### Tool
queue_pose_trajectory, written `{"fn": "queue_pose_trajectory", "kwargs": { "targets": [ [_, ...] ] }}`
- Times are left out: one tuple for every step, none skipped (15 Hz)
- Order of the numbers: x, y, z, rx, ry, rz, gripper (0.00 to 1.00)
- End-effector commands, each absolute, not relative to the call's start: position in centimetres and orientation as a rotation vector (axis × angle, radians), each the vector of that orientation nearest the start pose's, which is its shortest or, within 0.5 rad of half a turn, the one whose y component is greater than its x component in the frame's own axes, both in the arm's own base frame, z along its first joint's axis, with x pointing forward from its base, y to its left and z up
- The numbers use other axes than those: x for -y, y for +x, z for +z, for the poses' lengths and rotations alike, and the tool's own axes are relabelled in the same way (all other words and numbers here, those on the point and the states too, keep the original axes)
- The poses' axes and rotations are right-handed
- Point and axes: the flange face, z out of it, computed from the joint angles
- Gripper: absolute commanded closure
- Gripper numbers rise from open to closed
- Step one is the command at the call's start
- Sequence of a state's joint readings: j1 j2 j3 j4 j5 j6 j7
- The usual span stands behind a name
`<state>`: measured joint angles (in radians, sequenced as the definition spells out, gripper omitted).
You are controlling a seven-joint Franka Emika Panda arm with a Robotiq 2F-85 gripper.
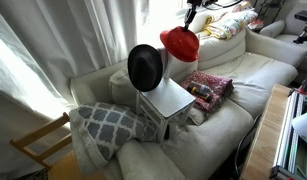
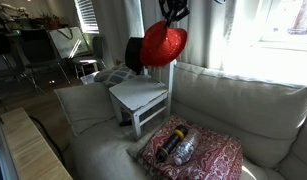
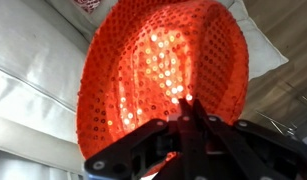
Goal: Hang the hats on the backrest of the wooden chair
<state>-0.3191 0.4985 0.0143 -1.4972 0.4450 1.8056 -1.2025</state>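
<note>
Red sequinned round-brimmed hat (image 1: 180, 43) (image 2: 163, 45) hangs in the air from the black gripper (image 1: 190, 26) (image 3: 185, 105), which grips the top of the hat's crown. In the wrist view the two fingers (image 3: 143, 150) draw together to a narrow point on the crown, clamped on the fabric, and the glittering orange-red surface fills most of the picture. In both exterior views the red hat sits at about 12 o'clock of the small pale grey-white wooden chair (image 1: 168, 100) (image 2: 138, 97), just above one end of its slatted backrest (image 2: 161, 76); whether the brim touches the top rail or the corner post I cannot tell.

A black wide-brimmed hat with a domed crown (image 1: 145, 65) (image 2: 133, 52) rests against the other end of the backrest, its round face upright, at 8 to 9 o'clock of the red hat and close beside it.

The wooden chair stands on the seat cushions of a cream upholstered bench (image 1: 253, 75) with a padded back. At 3 o'clock of the chair in an exterior view lies a red patterned cushion (image 1: 210, 85); in an exterior view a dark bottle-like thing (image 2: 178, 147) lies on it, too small to identify. At 8 o'clock of the chair a grey pillow with a white lattice pattern (image 1: 108, 125) lies on the bench, and further out at 8 o'clock stands a yellowish bare-wood chair frame (image 1: 43, 140). White curtains (image 1: 53, 45) hang behind the bench at 10 o'clock
</note>
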Motion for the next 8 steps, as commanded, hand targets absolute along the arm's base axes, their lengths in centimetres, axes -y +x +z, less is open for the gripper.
{"fn": "queue_pose_trajectory", "kwargs": {
  "targets": [
    [17.6, 68.3, 34.1, 1.039, -2.424, -0.225, 0.99],
    [17.7, 68.9, 33.1, 1.044, -2.428, -0.213, 0.99],
    [17.9, 69.5, 32.4, 1.045, -2.436, -0.212, 0.99],
    [18.1, 70.1, 31.7, 1.034, -2.450, -0.217, 0.99],
    [18.2, 70.8, 31.1, 1.026, -2.462, -0.225, 0.99],
    [18.2, 71.3, 30.7, 1.021, -2.471, -0.228, 0.99],
    [18.3, 71.7, 30.3, 1.027, -2.477, -0.227, 0.99],
    [18.2, 72.1, 29.9, 1.032, -2.472, -0.224, 0.99]
  ]
}}
